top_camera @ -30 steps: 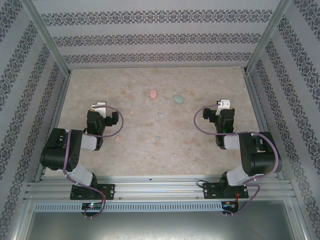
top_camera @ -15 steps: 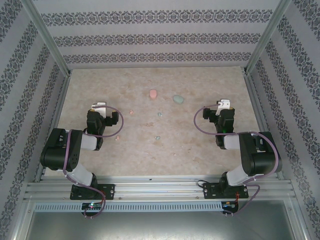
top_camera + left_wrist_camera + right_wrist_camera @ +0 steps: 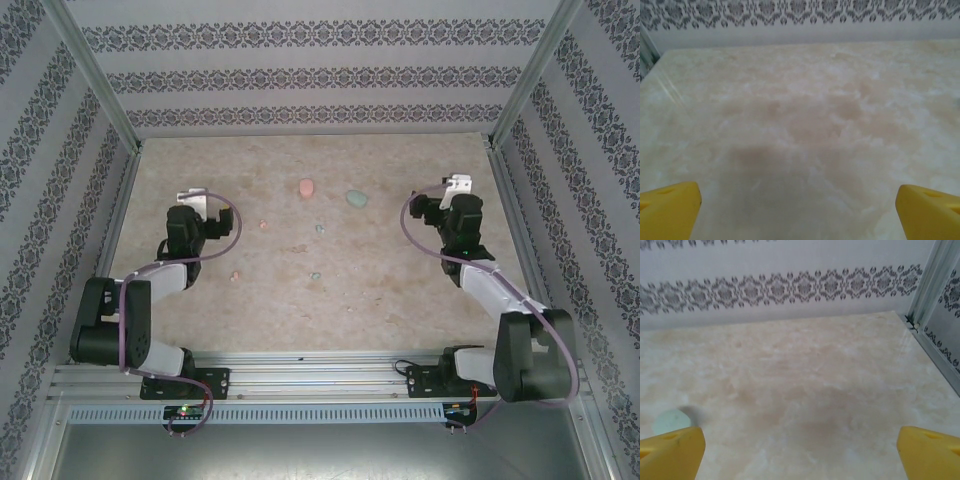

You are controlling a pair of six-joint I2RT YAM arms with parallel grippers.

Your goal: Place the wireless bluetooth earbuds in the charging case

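In the top view, the left gripper (image 3: 190,200) is hanging over the left part of the marbled table (image 3: 400,300), and the right gripper (image 3: 458,187) is hanging over the right part, near the right-hand wall. Both are standing wide apart with nothing between their jaws. A pink charging case (image 3: 306,187) is lying at upper centre, with a pale green charging case (image 3: 356,199) just to its right and slightly lower; both are looking closed. One pinkish earbud (image 3: 263,225) is lying left of centre, and a second pinkish earbud (image 3: 235,275) is lying lower left of it, beside the left arm. One pale green earbud (image 3: 320,229) is lying near the middle, and a second pale green earbud (image 3: 315,275) is lying below it, all four well apart from the cases. In the left wrist view, the yellow fingertips (image 3: 667,210) are sitting in the bottom corners over bare table. In the right wrist view, the pale green case is peeking out at lower left, just above the left yellow fingertip (image 3: 670,452).
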